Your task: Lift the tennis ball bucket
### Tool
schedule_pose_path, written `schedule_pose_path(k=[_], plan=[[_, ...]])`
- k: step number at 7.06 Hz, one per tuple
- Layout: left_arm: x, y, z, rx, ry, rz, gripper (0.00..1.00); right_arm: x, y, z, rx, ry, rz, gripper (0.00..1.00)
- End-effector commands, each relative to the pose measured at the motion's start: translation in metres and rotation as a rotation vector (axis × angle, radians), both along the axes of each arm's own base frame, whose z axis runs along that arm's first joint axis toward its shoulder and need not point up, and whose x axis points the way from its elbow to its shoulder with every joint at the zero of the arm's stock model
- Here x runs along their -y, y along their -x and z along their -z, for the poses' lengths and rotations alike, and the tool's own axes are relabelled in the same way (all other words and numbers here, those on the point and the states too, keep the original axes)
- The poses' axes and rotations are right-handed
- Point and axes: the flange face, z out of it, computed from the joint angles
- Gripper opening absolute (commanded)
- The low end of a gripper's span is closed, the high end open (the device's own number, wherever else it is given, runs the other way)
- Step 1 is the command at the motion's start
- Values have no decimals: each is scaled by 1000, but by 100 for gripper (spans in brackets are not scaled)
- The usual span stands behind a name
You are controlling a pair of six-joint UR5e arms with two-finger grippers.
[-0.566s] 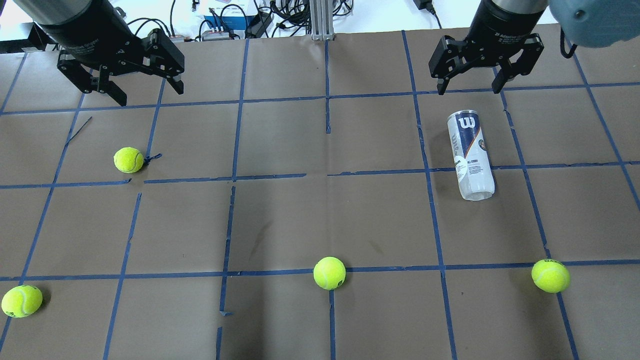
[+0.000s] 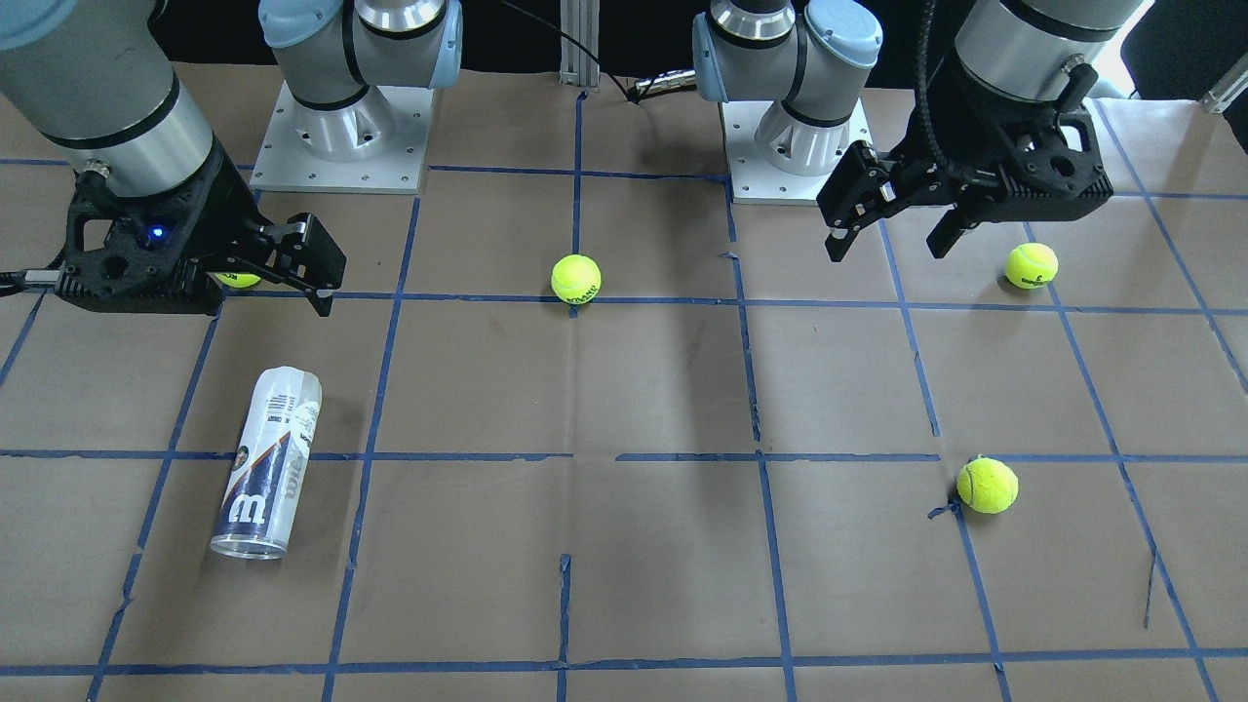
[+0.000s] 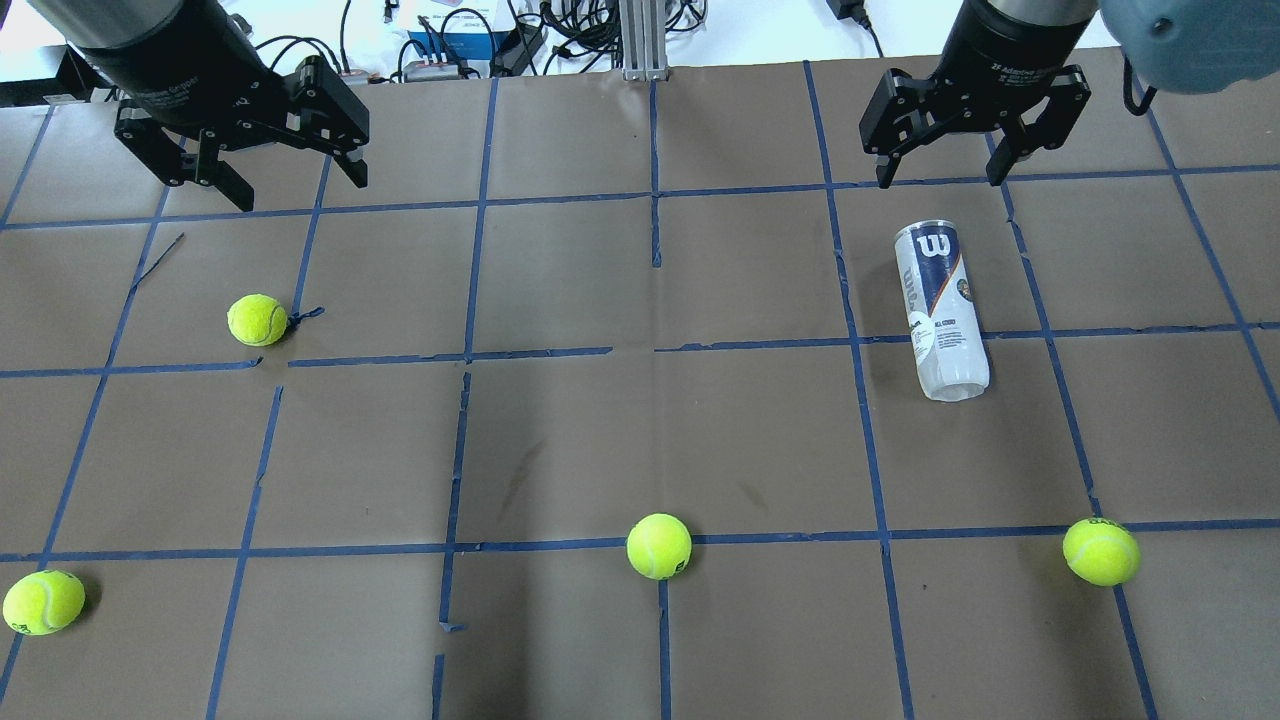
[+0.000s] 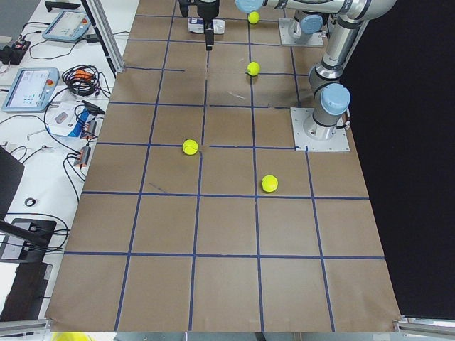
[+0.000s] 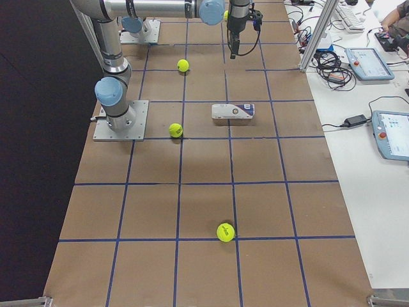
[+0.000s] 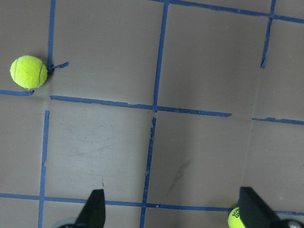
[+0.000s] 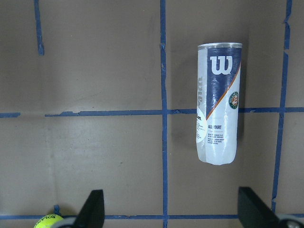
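The tennis ball bucket [image 3: 940,310] is a clear tube with a white-and-navy label and a white "W". It lies on its side on the brown table, silvery rim toward the far edge. It also shows in the front view [image 2: 268,463], the right side view [image 5: 233,111] and the right wrist view [image 7: 217,104]. My right gripper [image 3: 940,178] is open and empty, hovering just beyond the tube's rim end. My left gripper [image 3: 300,193] is open and empty at the far left of the table, well away from the tube.
Several yellow-green tennis balls lie loose: one near the left gripper [image 3: 257,319], one at the front middle [image 3: 659,546], one at the front right [image 3: 1101,551], one at the front left corner [image 3: 43,602]. Blue tape lines grid the table.
Both wrists have stayed still. The tube and the balls have not moved, and both grippers stay open.
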Motion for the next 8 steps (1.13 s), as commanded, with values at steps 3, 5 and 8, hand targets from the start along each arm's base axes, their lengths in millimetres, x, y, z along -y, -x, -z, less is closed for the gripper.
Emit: schedule_pose_path(k=[3,5,8], plan=[[-2,3,3,6,-9,17,100,1,1,8,5,-14,-11,100],[-3,7,7,8,-23,42,100,3,15,13,6,-21,-17,100],[-7,7,8,5,-22,54,100,39,45,94,20,-91,-21,100]])
